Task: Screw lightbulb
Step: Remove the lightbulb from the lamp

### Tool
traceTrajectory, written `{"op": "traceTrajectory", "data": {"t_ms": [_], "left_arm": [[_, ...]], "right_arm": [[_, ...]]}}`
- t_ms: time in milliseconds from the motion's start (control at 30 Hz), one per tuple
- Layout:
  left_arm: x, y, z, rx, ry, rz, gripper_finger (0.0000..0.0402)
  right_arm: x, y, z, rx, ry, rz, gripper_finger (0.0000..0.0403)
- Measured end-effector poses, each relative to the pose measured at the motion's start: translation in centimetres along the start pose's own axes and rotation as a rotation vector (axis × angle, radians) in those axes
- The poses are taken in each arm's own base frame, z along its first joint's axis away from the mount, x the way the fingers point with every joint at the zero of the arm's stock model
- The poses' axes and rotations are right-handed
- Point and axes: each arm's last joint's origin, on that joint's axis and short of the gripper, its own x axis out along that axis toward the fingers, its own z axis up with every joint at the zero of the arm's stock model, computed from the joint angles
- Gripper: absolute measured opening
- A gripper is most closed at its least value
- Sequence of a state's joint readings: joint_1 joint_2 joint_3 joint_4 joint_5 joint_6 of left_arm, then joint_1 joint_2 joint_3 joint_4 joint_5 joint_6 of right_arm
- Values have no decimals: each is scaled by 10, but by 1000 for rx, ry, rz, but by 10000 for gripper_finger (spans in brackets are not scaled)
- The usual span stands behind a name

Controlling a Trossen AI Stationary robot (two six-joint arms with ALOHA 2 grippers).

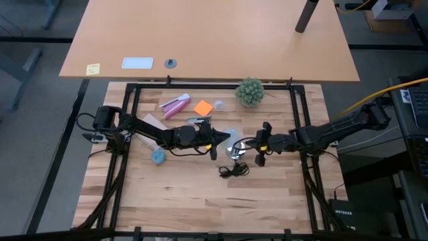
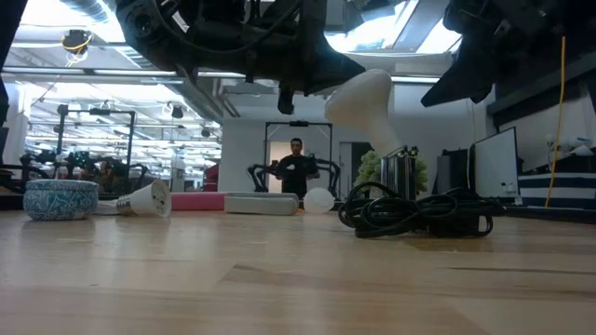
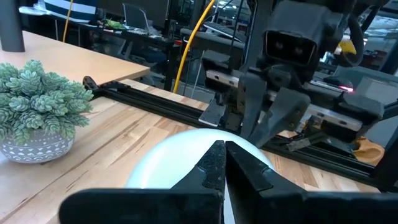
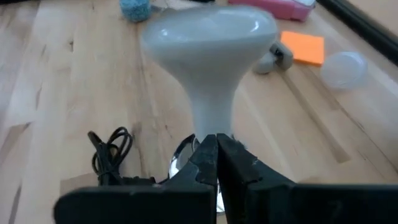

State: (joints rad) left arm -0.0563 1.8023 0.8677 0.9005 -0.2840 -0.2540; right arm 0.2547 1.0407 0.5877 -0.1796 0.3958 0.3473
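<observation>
The lightbulb (image 2: 365,102) is sitting tilted in the socket (image 2: 400,175), apparently seated. Both the left end effector (image 3: 222,163) and right end effector (image 4: 216,155) are hanging closed, gripping nothing.

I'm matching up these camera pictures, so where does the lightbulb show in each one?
High: lightbulb at table centre, between the arms.
Low: right of centre, tilted.
Left wrist: behind the fingers.
Right wrist: upper centre.
Shared landmark: the plant, unseen in right wrist.

Two arms (image 1: 167,136), two lightbulbs (image 2: 365,104), one green plant ball (image 1: 249,91), one orange note (image 1: 202,107), one black cord (image 2: 414,214).
</observation>
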Motion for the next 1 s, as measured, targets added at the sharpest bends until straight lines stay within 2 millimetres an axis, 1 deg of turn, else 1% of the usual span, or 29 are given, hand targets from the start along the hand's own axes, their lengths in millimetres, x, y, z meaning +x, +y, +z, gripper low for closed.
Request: {"op": "traceTrajectory", "data": {"t_ms": [67, 133, 300, 400, 500, 600, 800, 1000], "left_arm": [[0, 0, 0, 0, -1, 0, 2], [0, 0, 0, 0, 0, 0, 2], [0, 0, 0, 0, -1, 0, 2], [0, 0, 0, 0, 0, 1, 1], [0, 0, 0, 1, 3, 2, 1], [0, 0, 0, 2, 6, 2, 1], [0, 0, -1, -3, 18, 6, 1], [0, 0, -1, 0, 25, 8, 1]], "right_arm": [[4, 2, -1, 9, 16, 20, 11], [8, 4, -3, 41, 36, 39, 29], [21, 8, -8, 60, 64, 37, 105], [25, 10, -8, 64, 60, 49, 150], [29, 13, -5, 79, 21, 60, 186], [37, 15, -5, 82, -12, 17, 214], [58, 14, -11, 90, -15, -40, 248], [78, 6, -17, 103, 11, -88, 254]]}}
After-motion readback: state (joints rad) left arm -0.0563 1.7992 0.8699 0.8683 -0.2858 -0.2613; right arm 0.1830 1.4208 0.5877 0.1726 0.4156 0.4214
